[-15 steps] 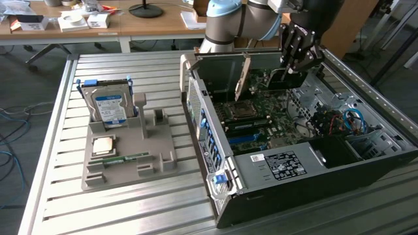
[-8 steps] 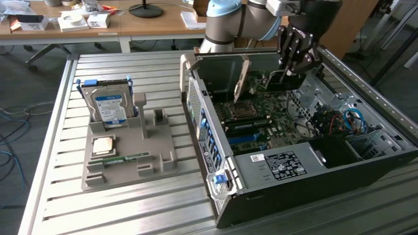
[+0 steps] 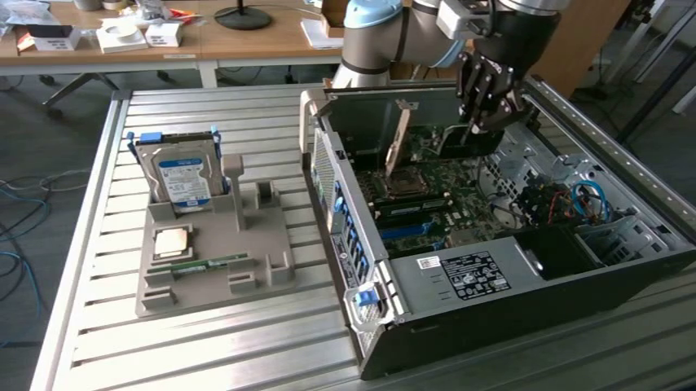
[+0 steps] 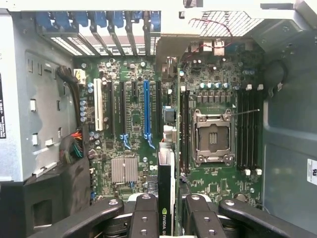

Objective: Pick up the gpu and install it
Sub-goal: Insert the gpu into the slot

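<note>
**Hand gripping the gpu inside the case**

Exterior view: the hand (image 3: 486,118) is hanging down into the open case (image 3: 522,326) sitting on the bench (image 3: 218,350), clamping the dark gpu (image 3: 470,142) near the case's far end. The hard drive (image 3: 182,175) is standing in the grey holder (image 3: 218,252) over on the exterior view's left, well apart. Wrist view: the hand (image 4: 166,213) is showing its fingers (image 4: 143,218) pinching the gpu (image 4: 166,173) edge-on from both sides. The card is hanging over the motherboard (image 4: 133,99) between the blue slot (image 4: 146,109) and the CPU socket (image 4: 213,136). Can't tell if it's touching a slot.
</note>
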`<state>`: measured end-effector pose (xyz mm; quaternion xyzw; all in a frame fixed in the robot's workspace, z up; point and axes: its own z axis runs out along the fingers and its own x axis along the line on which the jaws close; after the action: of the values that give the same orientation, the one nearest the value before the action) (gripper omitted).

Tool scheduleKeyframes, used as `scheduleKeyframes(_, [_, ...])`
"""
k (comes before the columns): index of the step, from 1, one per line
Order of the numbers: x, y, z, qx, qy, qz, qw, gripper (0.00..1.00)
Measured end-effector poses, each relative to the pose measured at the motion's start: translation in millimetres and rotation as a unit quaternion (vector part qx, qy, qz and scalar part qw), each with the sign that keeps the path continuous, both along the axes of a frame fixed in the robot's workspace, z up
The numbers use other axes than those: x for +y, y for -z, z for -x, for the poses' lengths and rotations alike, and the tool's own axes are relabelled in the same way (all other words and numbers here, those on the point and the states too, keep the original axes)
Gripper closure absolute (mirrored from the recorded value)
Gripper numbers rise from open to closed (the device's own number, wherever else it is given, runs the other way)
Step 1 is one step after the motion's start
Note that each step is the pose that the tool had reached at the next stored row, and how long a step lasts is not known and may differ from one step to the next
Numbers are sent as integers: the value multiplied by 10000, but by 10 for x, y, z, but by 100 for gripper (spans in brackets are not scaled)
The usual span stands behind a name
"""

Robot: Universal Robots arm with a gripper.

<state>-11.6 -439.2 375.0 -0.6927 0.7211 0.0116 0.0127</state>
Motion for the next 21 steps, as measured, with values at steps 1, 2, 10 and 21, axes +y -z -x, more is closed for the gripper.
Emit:
scheduleKeyframes(1, [0, 14, 2, 0, 0, 0, 10000, 74])
scheduleKeyframes(2, [0, 29, 4, 0, -1, 0, 10000, 74])
scheduleKeyframes(10, [0, 154, 14, 0, 1, 0, 10000, 74])
scheduleKeyframes(21, [0, 317, 24, 0, 4, 0, 10000, 74])
